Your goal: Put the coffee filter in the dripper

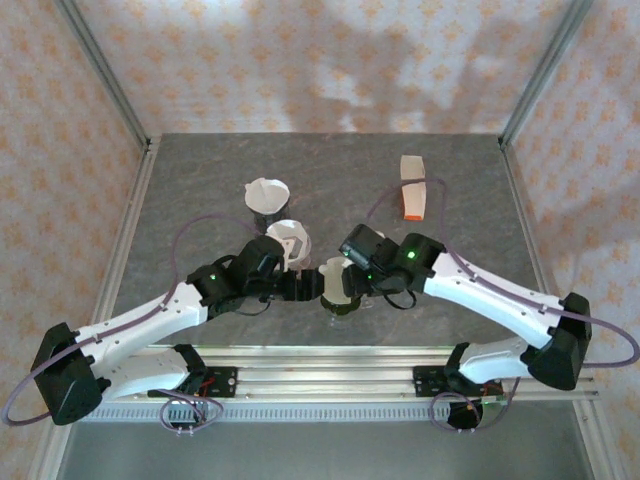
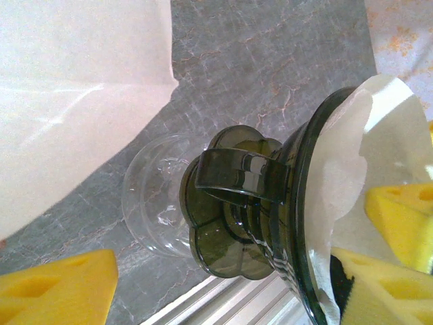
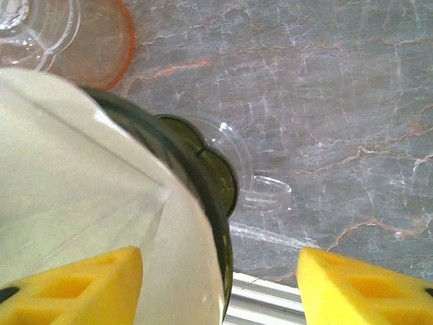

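Grey stone, top view: we see the veined bench (image 1: 200, 190) with both arms meeting near its front middle.
Dripper, top view: the dark dripper (image 1: 338, 303) is between the two hands, with the white coffee filter (image 1: 333, 272) showing at its mouth.
Hands, top view: the left hand (image 1: 308, 287) is at the dripper's left and the right hand (image 1: 350, 285) at its right; we cannot read their jaws here.
Other things, top view: a white stack (image 1: 267, 193) and a white cone (image 1: 290, 238) stand just beyond the left arm. An orange-and-white piece (image 1: 411, 187) lies well apart at the back right.
Dripper, left wrist: it is olive and see-through, handle towards us, with the coffee filter lining its inside. A clear round piece (image 2: 152, 203) lies by its foot.
Left hand, left wrist: we find it wide open. One yellow pad (image 2: 57, 284) is free over the bench; the other is at the paper's edge. It grips nothing.
Filter, right wrist: the paper lies inside the dripper's dark rim.
Right hand, right wrist: it is open, one pad on the paper and the other over bare bench, apart from the rim.
Corner, right wrist: an orange disc (image 3: 101, 47) lies on the bench.
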You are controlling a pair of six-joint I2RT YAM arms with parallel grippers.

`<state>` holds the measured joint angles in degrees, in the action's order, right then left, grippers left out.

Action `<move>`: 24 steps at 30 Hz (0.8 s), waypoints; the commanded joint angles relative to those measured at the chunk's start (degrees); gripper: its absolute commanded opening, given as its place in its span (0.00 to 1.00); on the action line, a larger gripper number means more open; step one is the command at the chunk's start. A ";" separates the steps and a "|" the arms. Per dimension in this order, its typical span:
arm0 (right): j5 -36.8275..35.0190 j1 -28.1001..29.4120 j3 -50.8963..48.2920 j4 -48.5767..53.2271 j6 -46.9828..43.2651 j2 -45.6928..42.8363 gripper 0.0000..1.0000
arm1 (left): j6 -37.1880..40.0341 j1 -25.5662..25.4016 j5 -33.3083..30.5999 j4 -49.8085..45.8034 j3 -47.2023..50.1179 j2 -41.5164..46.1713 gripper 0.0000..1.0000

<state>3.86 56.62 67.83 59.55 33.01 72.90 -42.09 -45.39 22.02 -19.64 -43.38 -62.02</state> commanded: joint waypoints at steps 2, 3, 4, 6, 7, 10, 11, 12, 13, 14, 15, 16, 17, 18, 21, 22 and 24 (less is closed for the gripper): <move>-2.54 1.06 -1.35 2.59 1.31 -1.31 0.57 | -0.31 -0.55 -0.98 0.98 0.91 -0.40 0.78; -2.62 1.19 -1.39 2.68 1.38 -1.51 0.56 | -0.36 -0.53 -0.98 0.99 0.99 -0.42 0.78; -2.54 1.21 -1.45 2.68 1.43 -1.61 0.56 | -0.41 -0.53 -0.98 1.05 0.94 -0.55 0.78; -2.54 1.29 -1.43 2.68 1.26 -1.63 0.55 | -0.45 -0.53 -0.89 1.04 0.88 -0.71 0.78; -2.49 1.30 -1.39 2.61 1.31 -1.57 0.55 | -0.45 -0.55 -0.80 1.05 0.92 -0.72 0.78; -2.73 1.29 -0.93 2.26 1.09 -1.14 0.55 | -0.45 -0.50 -0.80 1.01 0.86 -0.69 0.78; -2.87 1.30 -0.58 2.24 0.97 -0.88 0.55 | -0.45 -0.57 -0.80 0.99 0.83 -0.73 0.78; -3.04 1.28 -0.21 2.23 0.84 -0.62 0.55 | -0.36 -0.51 -0.81 1.01 0.80 -0.71 0.78; -3.31 1.30 0.41 2.39 0.63 -0.30 0.56 | -0.37 -0.50 -0.77 0.90 0.81 -0.63 0.78; -3.62 1.26 1.14 2.57 0.41 0.03 0.57 | -0.28 -0.50 -0.89 0.76 0.78 -0.64 0.78; -3.89 1.28 1.77 2.67 0.30 0.30 0.58 | -0.28 -0.57 -0.75 0.79 0.82 -0.65 0.78; -4.20 1.28 2.30 2.70 0.14 0.58 0.59 | -0.28 -0.51 -0.75 0.80 0.82 -0.64 0.78; -4.29 1.27 2.75 2.60 0.08 0.87 0.60 | -0.28 -0.52 -0.75 0.74 0.81 -0.64 0.78; -4.31 1.30 2.99 2.53 0.06 1.00 0.60 | -0.28 -0.49 -0.78 0.70 0.77 -0.56 0.78; -4.10 1.30 2.79 2.24 0.19 1.19 0.61 | -0.28 -0.54 -0.88 0.52 0.88 -0.47 0.78; -3.97 1.30 2.49 2.28 0.32 1.09 0.61 | -0.36 -0.53 -0.81 0.54 0.92 -0.39 0.78; -3.86 1.30 1.75 2.26 0.68 0.63 0.61 | -0.45 -0.55 -0.83 0.65 1.07 -0.29 0.78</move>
<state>2.11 57.52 69.30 60.82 33.36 73.82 -42.13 -45.39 22.02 -19.05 -43.31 -62.30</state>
